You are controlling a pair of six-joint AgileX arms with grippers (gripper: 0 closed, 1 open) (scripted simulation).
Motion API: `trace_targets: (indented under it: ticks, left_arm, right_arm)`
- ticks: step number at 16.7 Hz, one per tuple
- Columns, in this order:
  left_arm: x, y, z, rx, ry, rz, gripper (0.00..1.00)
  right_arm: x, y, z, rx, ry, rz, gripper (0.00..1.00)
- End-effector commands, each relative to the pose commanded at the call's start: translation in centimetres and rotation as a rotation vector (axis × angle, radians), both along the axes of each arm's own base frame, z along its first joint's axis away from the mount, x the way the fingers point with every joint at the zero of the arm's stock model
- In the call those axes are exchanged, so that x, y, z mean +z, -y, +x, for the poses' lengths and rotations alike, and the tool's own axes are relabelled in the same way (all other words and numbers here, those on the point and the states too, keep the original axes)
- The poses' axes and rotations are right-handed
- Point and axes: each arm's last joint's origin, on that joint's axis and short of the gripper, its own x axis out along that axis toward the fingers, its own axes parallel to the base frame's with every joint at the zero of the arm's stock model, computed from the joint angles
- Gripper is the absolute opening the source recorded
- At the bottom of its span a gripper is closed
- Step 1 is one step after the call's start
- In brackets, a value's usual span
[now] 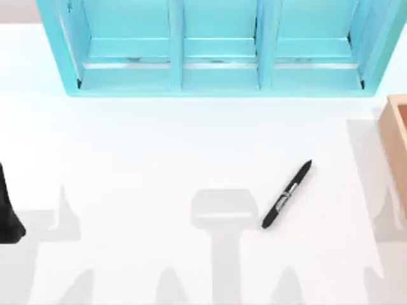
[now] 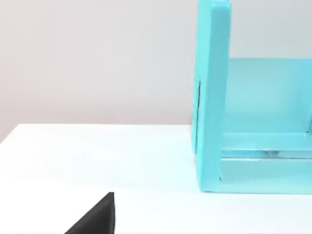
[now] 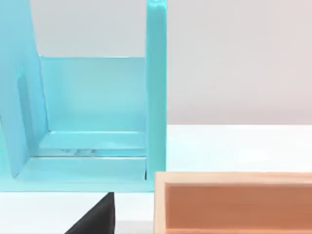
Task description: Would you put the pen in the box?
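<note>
Pen (image 1: 287, 194): slim, black, silver band at mid-length; lies flat on the white table (image 1: 140, 159), right of centre, untouched. Long axis diagonal, near-left end to far-right end. Box (image 1: 395, 133): light wood, orange-brown inside, at the right edge, farther than the pen. Turquoise cabinet (image 1: 216, 51): along the far side. Left arm (image 1: 9, 210): parked at the left edge. Right arm judged nearer. Finger state of either gripper: cannot tell.

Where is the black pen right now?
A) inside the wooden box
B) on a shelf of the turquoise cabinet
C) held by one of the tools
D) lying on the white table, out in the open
D: the pen lies slantwise on the bare table, short of the box at the right edge and in front of the cabinet.
</note>
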Motion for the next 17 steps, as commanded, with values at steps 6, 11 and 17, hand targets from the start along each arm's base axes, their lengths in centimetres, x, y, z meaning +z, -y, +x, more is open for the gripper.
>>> trace_targets:
  ticks: [6,11,17]
  left_arm:
    - [0.0,0.0,0.0,0.0,0.0,0.0,1.0]
    - [0.0,0.0,0.0,0.0,0.0,0.0,1.0]
    - [0.0,0.0,0.0,0.0,0.0,0.0,1.0]
  right_arm:
    - [2.0,-0.4,0.1,0.035,-0.069,0.075,1.0]
    - [7.1,-1.8,2.6,0.091,-0.351,0.27,1.0]
    - [9.4,-6.4,11.5,-0.001,-0.91,0.47,1.0]
